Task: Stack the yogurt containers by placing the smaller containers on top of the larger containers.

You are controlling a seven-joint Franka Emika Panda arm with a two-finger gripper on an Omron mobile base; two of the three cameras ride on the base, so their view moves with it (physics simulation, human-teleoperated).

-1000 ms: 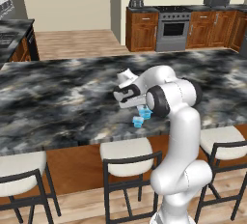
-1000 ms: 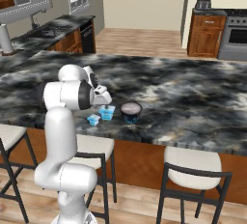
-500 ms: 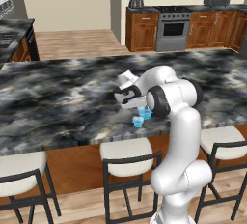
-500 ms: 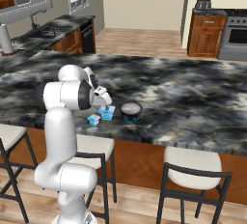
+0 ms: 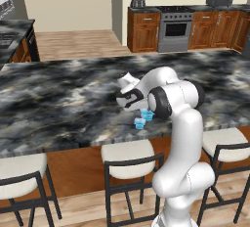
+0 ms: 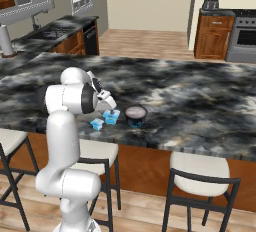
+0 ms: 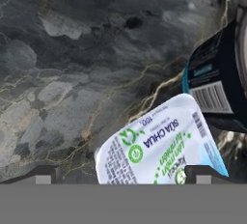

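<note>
**No cup stacked yet: gripper poised over the bigger blue cup**

All 3 yogurt tubs stand apart on the marble counter, near its front edge. The wide dark-rimmed tub sits alone, nothing on top. Just beside it is the bigger light-blue cup, its printed white lid close under the hand camera; the tiny cup stands beside that. The gripper hovers over the bigger cup, jaws wide open and holding nothing. Judging by this, 0 of 2 placements are done; grasping, lifting and setting down remain.
</note>
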